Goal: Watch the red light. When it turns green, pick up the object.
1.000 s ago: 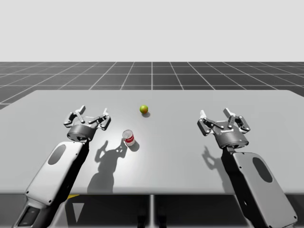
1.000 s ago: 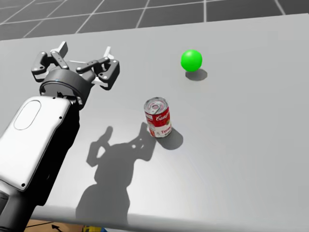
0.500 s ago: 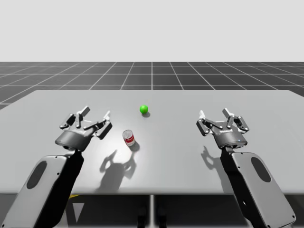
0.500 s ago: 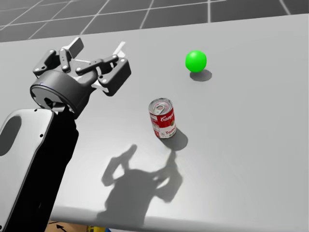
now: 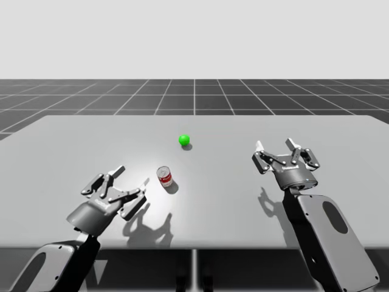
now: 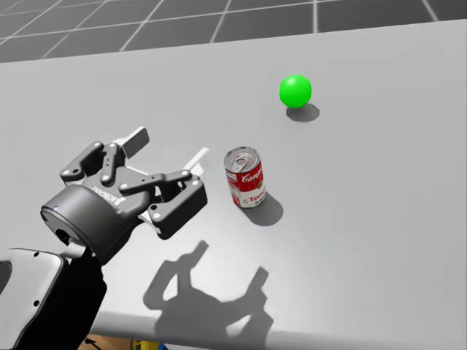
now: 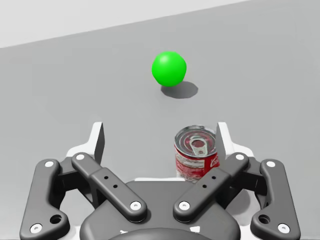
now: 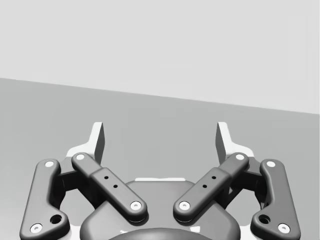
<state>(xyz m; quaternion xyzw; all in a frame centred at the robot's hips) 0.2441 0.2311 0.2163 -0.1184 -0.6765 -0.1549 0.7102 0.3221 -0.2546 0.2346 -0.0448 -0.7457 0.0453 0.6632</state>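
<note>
The round light (image 5: 184, 140) (image 6: 295, 91) glows green on the table behind a red can (image 5: 165, 177) (image 6: 244, 177), which stands upright. My left gripper (image 5: 132, 177) (image 6: 169, 148) hovers open near the table's front edge, to the left of the can and short of it. In the left wrist view the left gripper (image 7: 160, 135) points at the can (image 7: 196, 157), which stands ahead, close to one finger and touching neither; the green light (image 7: 169, 68) lies beyond. My right gripper (image 5: 275, 146) (image 8: 160, 132) is open and empty over the table's right side.
The grey table (image 5: 340, 140) has its front edge just below both arms. A dark tiled floor lies beyond the far edge.
My left arm has pulled back toward the table's front edge, and its gripper now faces the can from nearer me. The right arm, the can and the light have stayed put.
</note>
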